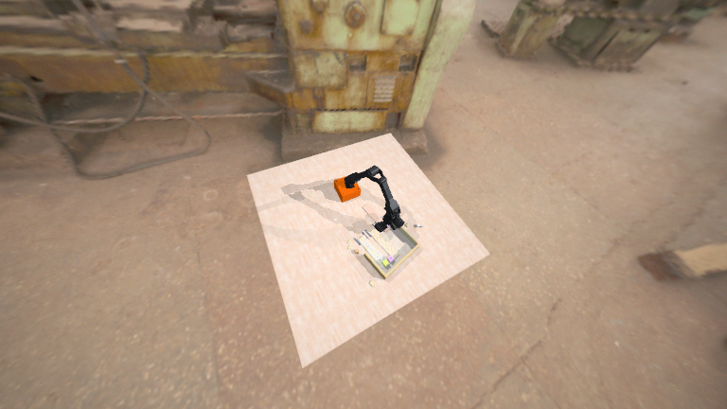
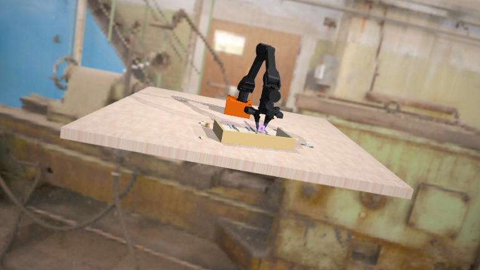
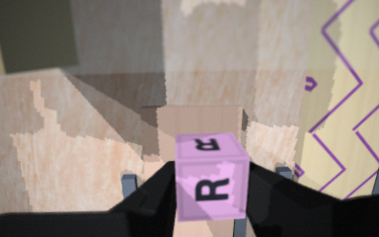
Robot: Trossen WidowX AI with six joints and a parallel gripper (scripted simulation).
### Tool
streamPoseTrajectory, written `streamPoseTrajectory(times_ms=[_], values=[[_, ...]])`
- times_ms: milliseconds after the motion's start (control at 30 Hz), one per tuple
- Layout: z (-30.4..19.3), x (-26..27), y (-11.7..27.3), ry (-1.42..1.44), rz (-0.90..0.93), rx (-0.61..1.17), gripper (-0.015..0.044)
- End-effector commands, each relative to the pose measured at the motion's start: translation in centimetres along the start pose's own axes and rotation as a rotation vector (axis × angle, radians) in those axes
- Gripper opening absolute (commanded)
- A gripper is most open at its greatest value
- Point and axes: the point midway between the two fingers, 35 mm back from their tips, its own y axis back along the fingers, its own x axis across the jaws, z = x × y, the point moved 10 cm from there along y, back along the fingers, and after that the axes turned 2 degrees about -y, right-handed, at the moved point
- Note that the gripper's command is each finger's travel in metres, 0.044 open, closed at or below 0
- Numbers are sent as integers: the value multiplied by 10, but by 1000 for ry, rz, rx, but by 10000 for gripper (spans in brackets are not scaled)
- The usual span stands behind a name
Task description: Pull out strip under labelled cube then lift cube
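My gripper (image 1: 388, 225) (image 2: 261, 129) (image 3: 205, 167) is shut on the pink cube (image 2: 260, 127) (image 3: 212, 195). The cube is marked with a black R on its top and on one side, and sits upright between the fingertips. A plain pale pinkish strip (image 3: 199, 119) lies below the cube; its end shows past the cube in the wrist view. The cube seems slightly above it, but the gap is hard to judge. A yellow strip with purple zigzags (image 3: 342, 106) lies to the right in the wrist view.
A low yellowish-walled box (image 1: 402, 261) (image 2: 258, 140) surrounds the strips and the cube. A yellow-green block (image 1: 385, 263) and a purple block (image 1: 390, 258) are in its front corner. Blue-grey posts (image 3: 129, 188) stand beside the strips. Small bits (image 1: 371, 282) (image 2: 307, 144) lie outside the box.
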Motion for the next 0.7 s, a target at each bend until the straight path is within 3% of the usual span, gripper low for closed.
streamPoseTrajectory(times_ms=[0,667], values=[[-12,0,13,1,-1,-6,0],[-75,-3,35,0,-2,2,0]])
